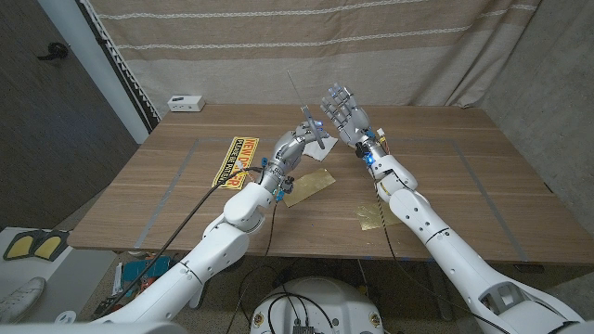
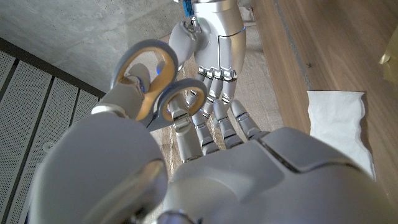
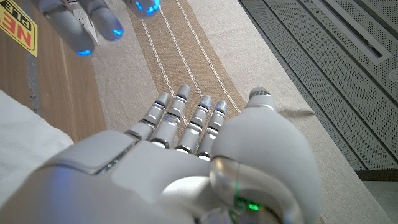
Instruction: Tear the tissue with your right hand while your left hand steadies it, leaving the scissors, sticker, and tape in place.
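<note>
**Head view.** The left hand (image 1: 295, 148) was raised at frame centre, its fingers closed on the scissors (image 1: 314, 137). A thin blade pointed up toward the curtain (image 1: 278, 37). The right hand (image 1: 345, 113) stood just right of it, raised off the wooden table (image 1: 445, 176), with fingers spread and upright and nothing in them. The two hands were near each other; contact could not be determined. The yellow sticker (image 1: 232, 162) lay flat at left of centre. Two tan patches lay below the hands, one (image 1: 311, 186) at centre and one (image 1: 371, 215) lower right. A small white device (image 1: 186, 102) sat at the table's far edge, upper left. The tissue could be made out here, partly hidden behind the left hand.

**Left wrist view.** The grey scissor handles (image 2: 152, 81), lined in yellow, were threaded on the left hand's fingers (image 2: 124, 99). The right hand (image 2: 217, 56) lay beyond them, its fingers straight and slightly apart and holding nothing. The white tissue (image 2: 339, 127) lay flat on the table, apart from both hands.

**Right wrist view.** The right hand's fingers (image 3: 186, 118) extended side by side toward the curtain, empty. Blue-lit fingertips (image 3: 81, 34) of the left hand showed beyond them. A corner of the sticker (image 3: 15, 31) lay beside these, and a white sheet, apparently the tissue (image 3: 22, 140), lay on the table next to the right hand.
</note>
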You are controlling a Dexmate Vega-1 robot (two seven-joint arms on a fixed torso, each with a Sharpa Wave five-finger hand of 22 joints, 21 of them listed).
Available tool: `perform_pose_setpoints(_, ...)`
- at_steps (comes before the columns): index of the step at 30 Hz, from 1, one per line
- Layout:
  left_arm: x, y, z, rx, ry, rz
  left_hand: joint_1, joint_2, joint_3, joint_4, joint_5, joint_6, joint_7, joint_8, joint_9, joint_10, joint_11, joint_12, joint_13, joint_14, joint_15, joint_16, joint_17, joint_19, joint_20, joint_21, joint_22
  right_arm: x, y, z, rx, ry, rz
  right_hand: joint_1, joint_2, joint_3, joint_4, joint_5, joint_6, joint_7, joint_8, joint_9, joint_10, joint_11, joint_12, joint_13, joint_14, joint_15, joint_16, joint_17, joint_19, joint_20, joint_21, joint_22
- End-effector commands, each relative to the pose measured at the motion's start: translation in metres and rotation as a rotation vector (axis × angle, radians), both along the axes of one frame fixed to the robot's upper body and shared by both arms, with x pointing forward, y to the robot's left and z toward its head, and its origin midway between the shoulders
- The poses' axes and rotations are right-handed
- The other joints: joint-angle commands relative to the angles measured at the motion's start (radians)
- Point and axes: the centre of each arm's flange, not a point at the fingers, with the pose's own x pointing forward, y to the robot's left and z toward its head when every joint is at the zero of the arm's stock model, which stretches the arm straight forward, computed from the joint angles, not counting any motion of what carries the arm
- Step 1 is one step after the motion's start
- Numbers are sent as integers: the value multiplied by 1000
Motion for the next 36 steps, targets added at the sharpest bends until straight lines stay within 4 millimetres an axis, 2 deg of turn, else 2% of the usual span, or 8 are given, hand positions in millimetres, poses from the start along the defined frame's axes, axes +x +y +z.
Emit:
perform_pose_setpoints(1,5,-7,-4,-25,31,-82,8,-17,72,58,-1,55,-48,1,-8,32,-2,-11,-16,33,-156,-6,-14,20,-49,17,4,5,2,3,-12,7,5,-2,8,-6,-6,6,3,-3,1,1,-5,-1,6,2,-5,-129,4,0,-1,-13,-1,4)
perform_pose_setpoints(4,7,-9,-5,-26,39,-101,0,-24,74,64,-1,30,-78,2,3,61,-2,-24,-37,59,-155,-14,-33,28,-46,27,2,6,2,3,-13,10,7,-2,9,-6,-6,6,3,-3,1,1,-5,-1,6,2,-5,-130,4,-1,-1,-13,-1,4)
perform_pose_setpoints(5,7,-9,-5,-29,41,-102,-9,-23,76,72,0,14,-86,10,20,114,-1,-32,-61,86,-155,-28,-62,34,-48,36,1,6,2,3,-13,11,9,-2,9,-6,-7,6,3,-3,1,1,-5,-1,6,2,-5,-130,4,-1,-1,-13,-1,4)
perform_pose_setpoints(10,8,-10,-6,-27,41,-104,-27,-16,80,84,1,-19,-95,23,50,184,-1,-54,-105,120,-164,-53,-107,43,-50,52,-1,7,2,4,-15,8,6,-2,9,-6,-7,7,2,-3,0,1,-6,-1,6,1,-5,-129,5,-3,-1,-13,-2,4)
perform_pose_setpoints(14,9,-11,-5,-26,39,-109,-39,-3,91,87,3,-44,-93,34,65,246,-3,-104,-169,142,-183,-97,-163,43,-86,66,-11,8,2,5,-15,9,6,-2,9,-6,-8,8,2,-3,0,1,-6,0,6,1,-6,-129,5,-5,0,-13,-2,4)
perform_pose_setpoints(24,12,-15,-6,-22,51,-118,-78,35,124,103,8,-96,-110,65,86,501,-3,-163,-290,259,-185,-139,-226,50,-82,94,-37,11,3,5,-17,10,7,-2,9,-7,-9,9,1,-3,-1,0,-6,0,6,1,-8,-127,5,-7,0,-13,-3,4)
perform_pose_setpoints(33,14,-17,-4,-19,50,-130,-91,49,143,106,14,-88,-123,71,53,594,-6,-175,-310,320,-187,-143,-235,55,-71,99,-45,13,4,6,-17,9,9,-2,10,-7,-10,9,0,-3,-1,0,-7,0,6,1,-9,-124,5,-8,0,-13,-4,4)
perform_pose_setpoints(36,15,-18,-4,-20,50,-132,-88,48,123,98,8,-84,-120,71,43,595,-5,-175,-301,325,-184,-126,-215,55,-66,100,-46,13,4,6,-16,9,8,-2,10,-7,-10,10,0,-3,-1,0,-7,0,6,1,-9,-123,5,-9,0,-13,-5,4)
